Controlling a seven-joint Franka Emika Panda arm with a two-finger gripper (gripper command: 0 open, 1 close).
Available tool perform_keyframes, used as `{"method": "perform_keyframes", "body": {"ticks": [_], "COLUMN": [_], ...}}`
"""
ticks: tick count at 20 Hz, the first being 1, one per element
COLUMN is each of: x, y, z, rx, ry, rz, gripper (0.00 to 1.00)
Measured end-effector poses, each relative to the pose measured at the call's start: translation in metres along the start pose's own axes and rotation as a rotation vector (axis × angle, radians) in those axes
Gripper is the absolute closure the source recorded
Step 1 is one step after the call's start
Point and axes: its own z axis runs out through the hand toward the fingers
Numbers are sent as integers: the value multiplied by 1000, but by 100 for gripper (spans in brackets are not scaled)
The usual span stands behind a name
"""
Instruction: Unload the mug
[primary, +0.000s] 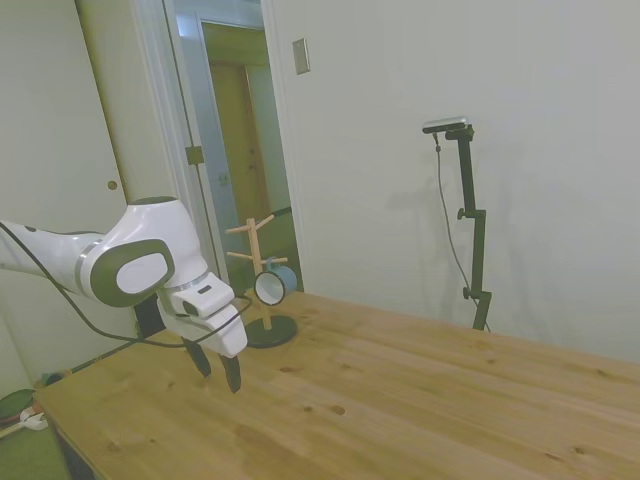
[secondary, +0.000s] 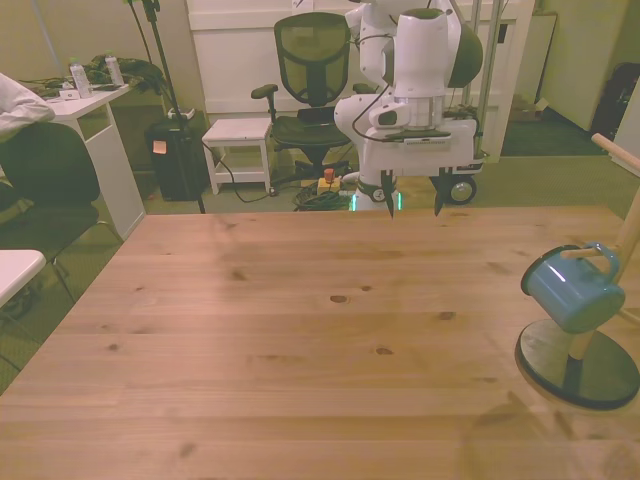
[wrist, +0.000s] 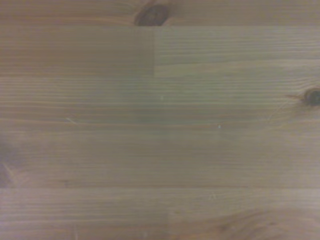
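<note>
Plainly, no brand, label or writing can be read on anything. One mug (secondary: 567, 291) hangs by its handle on a peg of the one stand (secondary: 577, 364), which sits on the desk (secondary: 300, 350) at the front view's right edge. One gripper (secondary: 411, 205) hovers well apart from the stand, over the desk's far edge, fingers spread wide and holding nothing. Bare wood fills the wrist view.

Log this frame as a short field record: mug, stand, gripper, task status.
mug: light blue-grey mug hanging by its handle on a lower peg, lying sideways
stand: wooden peg stand on a dark round base, at the front view's right on the wooden table
gripper: gripper open, holding nothing, above the table's far edge, apart from the mug
task status: mug not yet unloaded
</note>
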Motion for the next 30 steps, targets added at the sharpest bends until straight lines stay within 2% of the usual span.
{"method": "perform_keyframes", "body": {"ticks": [11,30], "x": [5,70], "y": [-6,-81], "z": [1,-28], "rx": [11,153], "ry": [-11,105], "rz": [11,-10], "gripper": [0,0]}}
